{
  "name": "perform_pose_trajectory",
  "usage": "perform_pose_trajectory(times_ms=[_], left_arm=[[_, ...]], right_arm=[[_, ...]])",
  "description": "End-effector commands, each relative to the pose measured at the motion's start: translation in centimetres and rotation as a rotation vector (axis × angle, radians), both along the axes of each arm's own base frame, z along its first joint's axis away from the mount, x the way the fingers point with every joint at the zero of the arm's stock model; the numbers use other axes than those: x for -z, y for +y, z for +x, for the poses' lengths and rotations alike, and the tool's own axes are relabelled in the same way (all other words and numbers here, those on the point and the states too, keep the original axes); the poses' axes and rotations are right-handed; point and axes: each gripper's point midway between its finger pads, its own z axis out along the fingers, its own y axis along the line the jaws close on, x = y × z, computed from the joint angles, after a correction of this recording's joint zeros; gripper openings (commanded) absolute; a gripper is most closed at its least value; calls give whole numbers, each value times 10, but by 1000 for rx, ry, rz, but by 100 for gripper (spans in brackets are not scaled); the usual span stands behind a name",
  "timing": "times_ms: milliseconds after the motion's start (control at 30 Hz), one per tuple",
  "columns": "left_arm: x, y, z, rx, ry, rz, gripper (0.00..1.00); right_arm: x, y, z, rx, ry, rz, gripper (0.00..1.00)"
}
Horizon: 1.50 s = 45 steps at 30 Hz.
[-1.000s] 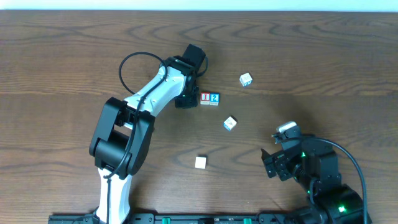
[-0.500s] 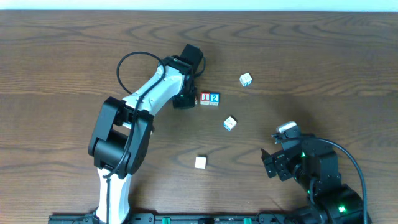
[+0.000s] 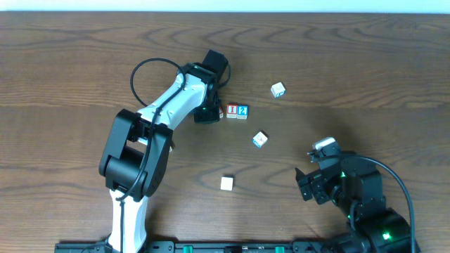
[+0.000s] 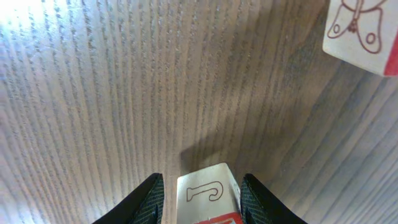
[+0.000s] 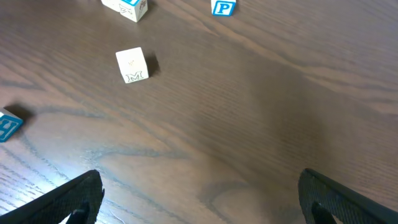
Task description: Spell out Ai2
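The left gripper (image 4: 200,182) is clamped on one red-edged cube (image 4: 207,194), its top face hidden from me, just left of the I cube (image 3: 231,111) and the 2 cube (image 3: 242,111), which sit touching side by side on the table (image 3: 70,63). At least four more lie loose and well apart: a far cube (image 3: 278,89), a middle cube (image 3: 260,139), a near cube (image 3: 226,183) and one partly hidden under the left arm. The right gripper (image 5: 199,193) stands wide open, holding nothing.

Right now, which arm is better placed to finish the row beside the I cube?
Left. The left end effector grips a cube right beside the I cube and 2 cube; the right end effector stands open, far away.
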Motion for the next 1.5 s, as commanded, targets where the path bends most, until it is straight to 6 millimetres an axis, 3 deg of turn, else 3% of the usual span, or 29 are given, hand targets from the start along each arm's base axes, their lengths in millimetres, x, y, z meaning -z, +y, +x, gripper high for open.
perform_pose_trajectory(times_ms=[0,1467], left_arm=[[4,0,-4,-52,35,-9,41],[4,-1,-32,-36,157,-27,40]], right_arm=[[0,-3,1,18,-2,1,99],[0,-3,1,18,-2,1,99]])
